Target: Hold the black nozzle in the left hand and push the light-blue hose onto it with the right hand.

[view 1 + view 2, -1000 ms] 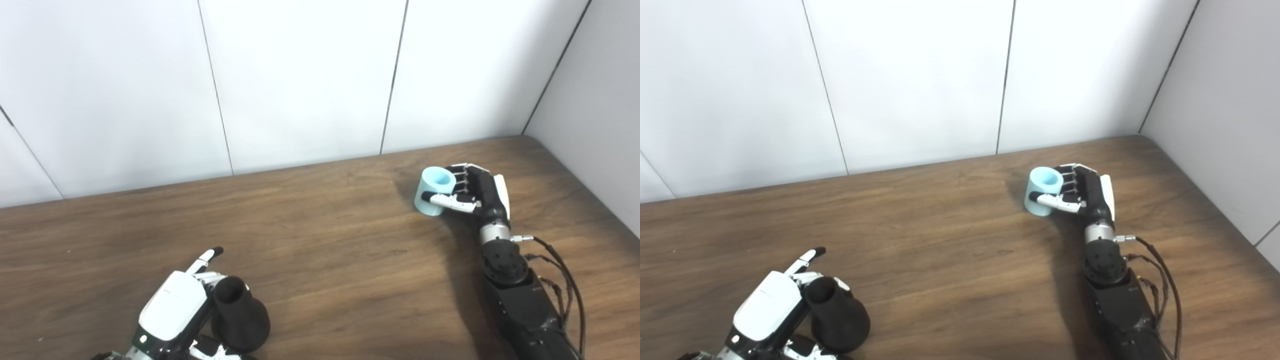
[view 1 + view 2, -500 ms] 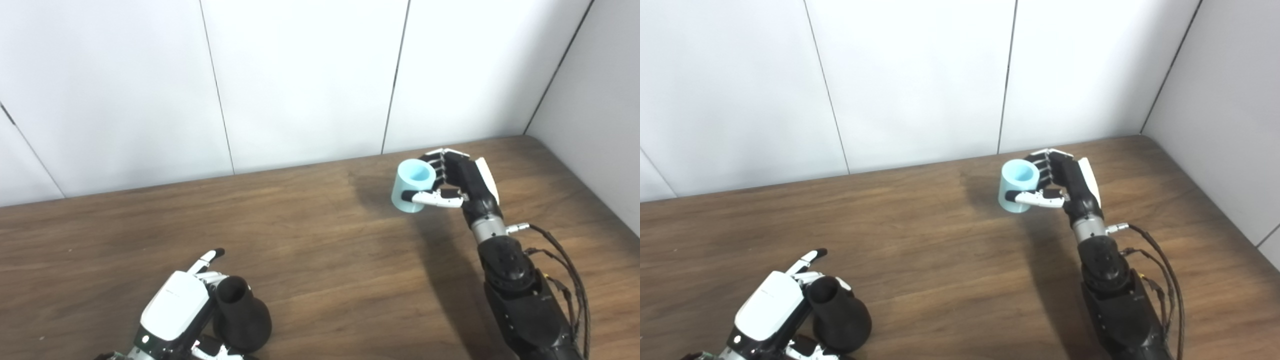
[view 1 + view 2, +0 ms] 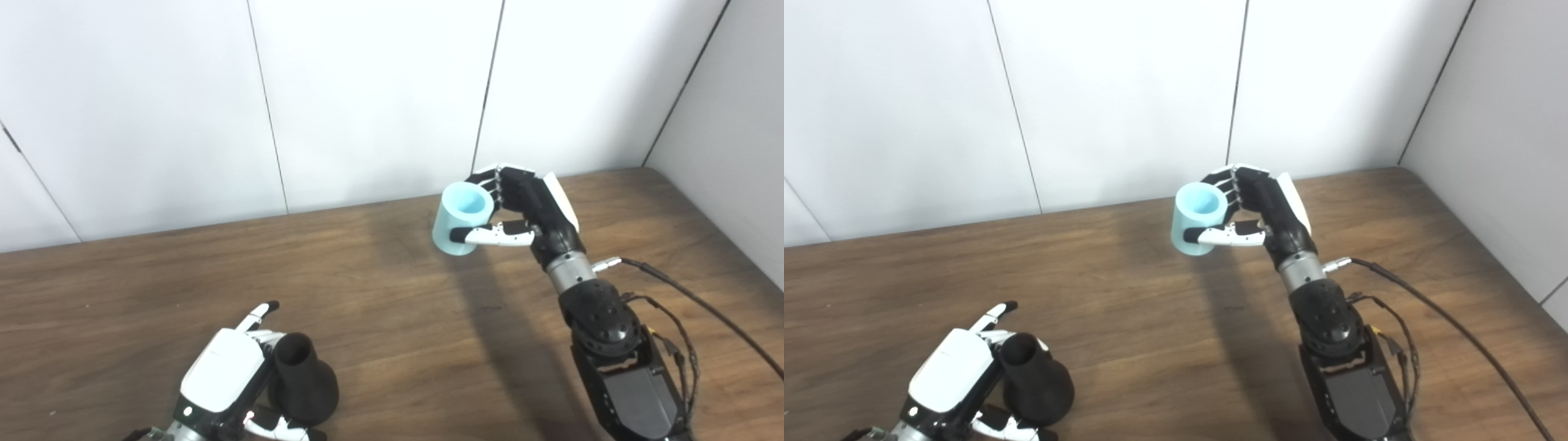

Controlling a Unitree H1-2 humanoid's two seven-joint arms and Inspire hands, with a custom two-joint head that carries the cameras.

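item: blue hose [image 3: 458, 219], gripped in right hand [image 3: 528, 211], held above table [image 3: 392, 318]. nozzle [image 3: 301, 387] clasped by left hand [image 3: 228, 383]. carry hose over nozzle, line up openings, then push.

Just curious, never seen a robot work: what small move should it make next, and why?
Probably carry the light-blue hose in the right robot hand toward the black nozzle, since the left robot hand holds it far away across the table.
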